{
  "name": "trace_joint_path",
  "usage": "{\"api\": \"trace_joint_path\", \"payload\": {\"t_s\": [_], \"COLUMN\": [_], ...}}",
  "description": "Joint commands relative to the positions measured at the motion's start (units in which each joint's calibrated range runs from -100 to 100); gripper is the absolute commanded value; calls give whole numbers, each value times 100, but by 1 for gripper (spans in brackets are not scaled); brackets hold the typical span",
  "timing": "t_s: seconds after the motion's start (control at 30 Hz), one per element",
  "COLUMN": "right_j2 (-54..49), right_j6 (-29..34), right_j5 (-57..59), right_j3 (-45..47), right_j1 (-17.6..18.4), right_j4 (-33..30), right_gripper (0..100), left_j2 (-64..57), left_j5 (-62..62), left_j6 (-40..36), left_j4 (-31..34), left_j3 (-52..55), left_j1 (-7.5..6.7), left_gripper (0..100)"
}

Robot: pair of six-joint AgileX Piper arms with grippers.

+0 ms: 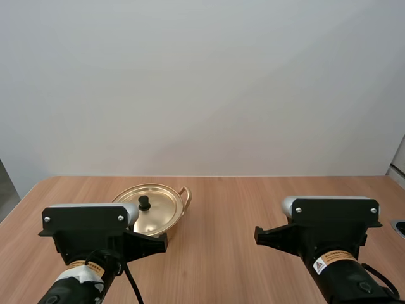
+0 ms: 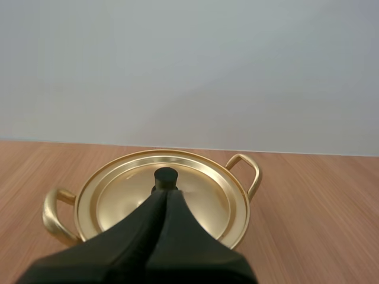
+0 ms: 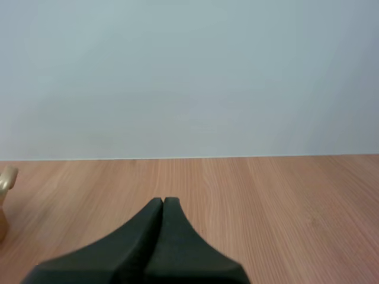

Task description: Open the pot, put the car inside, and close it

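Note:
A golden pot [image 1: 155, 209] with two loop handles stands on the wooden table, left of the middle. Its golden lid [image 2: 195, 198] is on, with a black knob [image 2: 166, 177] at the centre. My left gripper [image 2: 166, 193] is shut, its fingers forming one dark wedge that points at the knob from just in front of the pot. My right gripper [image 3: 163, 201] is also shut on nothing, over bare table to the right of the pot; one pot handle [image 3: 7, 180] shows beside it. Both arm heads, left [image 1: 95, 228] and right [image 1: 329, 225], sit near the table's front.
The wooden table [image 1: 240, 215] runs back to a plain white wall. Open tabletop lies between the two arms and to the right of the pot.

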Motion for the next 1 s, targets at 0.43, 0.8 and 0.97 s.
{"api": "trace_joint_path", "payload": {"t_s": [0.43, 0.8, 0.97], "right_j2": [-20, -20, -20], "right_j6": [-4, -4, -4], "right_j5": [-183, -202, -202], "right_j3": [0, 0, 0], "right_j1": [-4, -4, -4], "right_j4": [1, 1, 1], "right_gripper": [0, 0, 0], "left_j2": [0, 0, 0], "left_j5": [7, 7, 7], "left_j6": [2, 2, 2], "left_j4": [-2, -2, -2], "left_j3": [0, 0, 0], "left_j1": [-1, -1, -1], "left_gripper": [0, 0, 0]}}
